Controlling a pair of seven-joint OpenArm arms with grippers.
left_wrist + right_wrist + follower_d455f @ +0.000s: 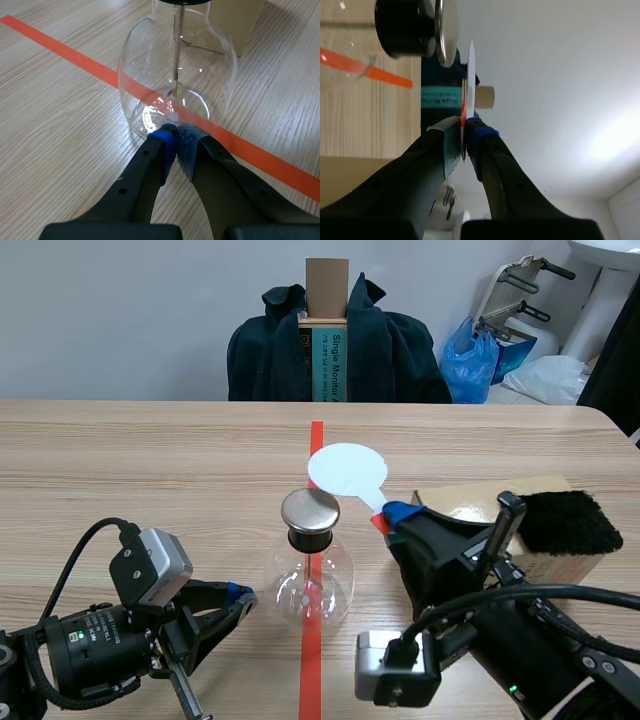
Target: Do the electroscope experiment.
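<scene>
A clear glass flask electroscope [309, 583] with a black stopper and a round metal cap [309, 510] stands on the red tape line. Inside, a thin rod [178, 45] hangs down to small foil leaves. My right gripper [392, 517] is shut on the handle of a white round paddle [346, 470], held up just right of and above the metal cap. In the right wrist view the paddle [470, 75] is edge-on beside the cap [446, 30]. My left gripper [175, 137] is shut on nothing, its tips at the flask's base [150, 120].
A tan cardboard box [520, 530] with a black furry cloth [565, 520] on it sits right of the flask. A chair with a dark jacket [340, 345] stands behind the table's far edge. Blue bags [480, 355] lie at the back right.
</scene>
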